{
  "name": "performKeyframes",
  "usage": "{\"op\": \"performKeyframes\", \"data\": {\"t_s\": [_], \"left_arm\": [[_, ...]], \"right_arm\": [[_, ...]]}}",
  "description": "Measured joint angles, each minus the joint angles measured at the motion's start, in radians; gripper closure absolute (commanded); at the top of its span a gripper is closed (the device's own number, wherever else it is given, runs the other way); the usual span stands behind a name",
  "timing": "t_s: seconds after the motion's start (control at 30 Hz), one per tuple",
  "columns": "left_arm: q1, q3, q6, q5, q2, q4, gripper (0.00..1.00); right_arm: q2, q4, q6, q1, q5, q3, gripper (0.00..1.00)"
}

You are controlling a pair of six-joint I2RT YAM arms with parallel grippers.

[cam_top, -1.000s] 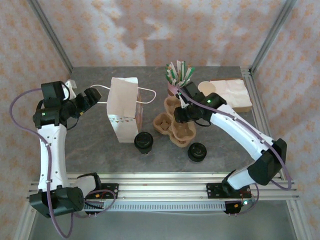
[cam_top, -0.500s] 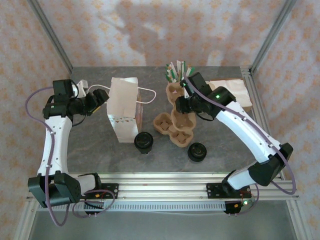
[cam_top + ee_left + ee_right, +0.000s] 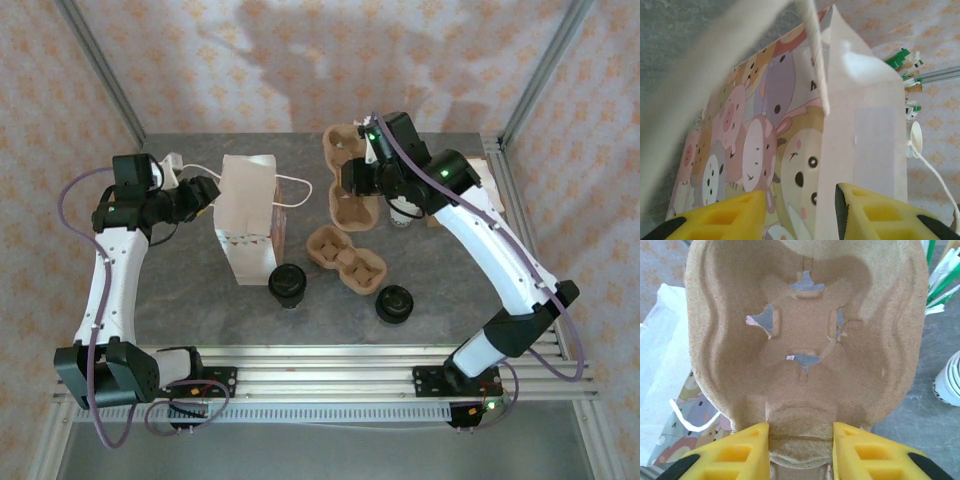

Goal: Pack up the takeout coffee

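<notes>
Two lidded coffees are seen standing on the counter in the overhead view: the left coffee just beside the front of the paper bag, the right coffee well apart from it, near the front edge. Between them, slightly farther back, a pulp carrier is laid flat, near both cups; whether it touches either cannot be told.

A second carrier is held above the counter by the right gripper. In the right wrist view its narrow middle is clamped between the yellow fingers, with the torn-bottomed well facing the camera. A striped white cup and green-and-white straws are seen at the right edge.

The left gripper is positioned at the left side of the bag, by the white cord handle. In the left wrist view its fingers are spread apart, with the bag's folded corner framed between them; contact with the bag cannot be told. Cartoon animals are printed on the bag's face.
</notes>
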Motion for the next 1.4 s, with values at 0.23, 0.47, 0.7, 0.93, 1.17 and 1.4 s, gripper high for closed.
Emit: {"op": "performKeyframes", "data": {"t_s": [0.23, 0.47, 0.7, 0.93, 1.17, 1.4], "left_arm": [[-0.026, 0.071, 0.013, -0.006, 0.015, 0.011, 0.74], [-0.068, 0.092, 0.026, -0.02, 0.018, 0.03, 0.86], [-0.08, 0.131, 0.027, -0.029, 0.028, 0.03, 0.93], [-0.133, 0.132, 0.023, -0.047, 0.028, 0.048, 0.96], [-0.211, 0.132, 0.022, -0.075, 0.028, 0.078, 0.97], [-0.231, 0.127, 0.001, -0.1, 0.028, 0.094, 0.97]], "right_arm": [[0.026, 0.031, 0.04, 0.0, -0.069, 0.039, 0.68], [0.069, 0.076, 0.079, 0.007, -0.117, 0.113, 0.68], [0.123, 0.101, 0.104, 0.043, -0.134, 0.179, 0.68], [0.159, 0.151, 0.187, 0.081, -0.125, 0.18, 0.69], [0.17, 0.197, 0.305, 0.114, -0.098, 0.172, 0.7], [0.15, 0.24, 0.439, 0.114, -0.052, 0.047, 0.7]]}}
